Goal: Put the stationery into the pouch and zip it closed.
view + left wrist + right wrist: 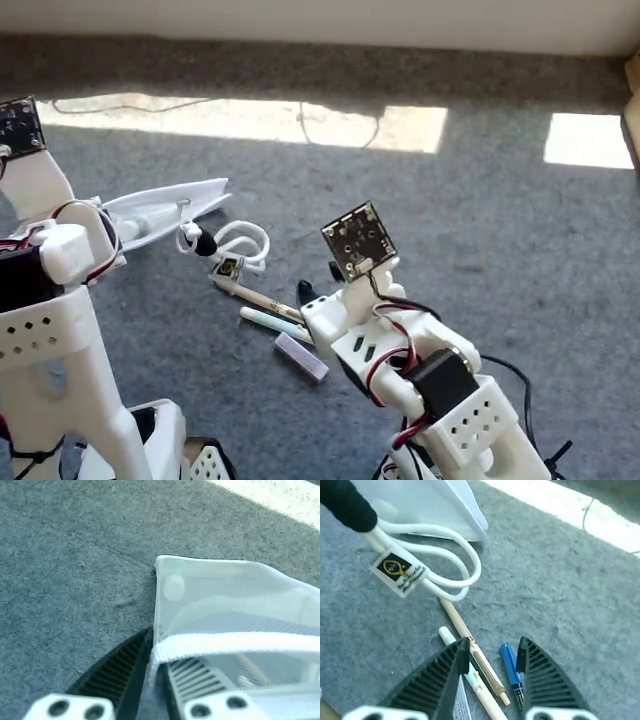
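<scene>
**One pouch held, three pens and one block outside it**

At the left, my left gripper [159, 650] is clamped on the edge band of the one white mesh pouch [175, 205]. One ribbed black finger is outside and the other one shows through the mesh. The pouch is held upright over the grey carpet-like surface [480, 250]. A pale thin thing shows inside it, and I cannot tell what it is. My left arm stands at the left edge of the high view, with the wrist raised above the pouch end.

Just beside the pouch lies one looped white cord [245, 240] with a black end and one small square label [399, 570].

Next come the pens, and I count three: one beige pen with a gold clip [487, 672], one white pen [275, 322] and one blue pen [511, 667]. One lilac rectangular block [301, 357] lies near the white pen.

At the right, my right arm is bent forward and points down. My right gripper [493, 647] hangs over the pens with its two black fingers apart and nothing between them. The beige pen and the blue pen lie in the gap below.
</scene>
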Robot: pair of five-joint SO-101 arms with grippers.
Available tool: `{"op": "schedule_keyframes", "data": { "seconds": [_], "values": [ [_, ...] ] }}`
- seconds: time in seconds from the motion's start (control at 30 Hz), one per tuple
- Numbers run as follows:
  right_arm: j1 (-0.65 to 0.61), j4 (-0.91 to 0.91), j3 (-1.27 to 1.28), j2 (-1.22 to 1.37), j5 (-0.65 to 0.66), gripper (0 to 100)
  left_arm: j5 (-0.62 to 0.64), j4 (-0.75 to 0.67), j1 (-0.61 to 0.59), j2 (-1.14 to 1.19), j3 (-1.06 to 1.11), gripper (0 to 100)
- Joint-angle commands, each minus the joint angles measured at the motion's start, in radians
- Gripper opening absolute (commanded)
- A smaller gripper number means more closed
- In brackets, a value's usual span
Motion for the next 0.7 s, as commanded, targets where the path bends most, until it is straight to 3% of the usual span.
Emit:
{"op": "schedule_keyframes", "data": {
  "seconds": [0.0, 0.37, 0.67],
  "values": [
    [-0.035, 0.004, 0.013, 0.008, 0.015, 14.2, 0.008, 0.0, -0.038, -0.008, -0.028, 1],
    [-0.226, 0.004, -0.085, 0.496, 0.011, 14.2, 0.008, -0.003, -0.041, -0.008, -0.028, 1],
    [-0.243, 0.002, -0.209, 0.812, 0.009, 14.0, 0.008, -0.003, -0.039, -0.008, -0.028, 1]
  ]
}}
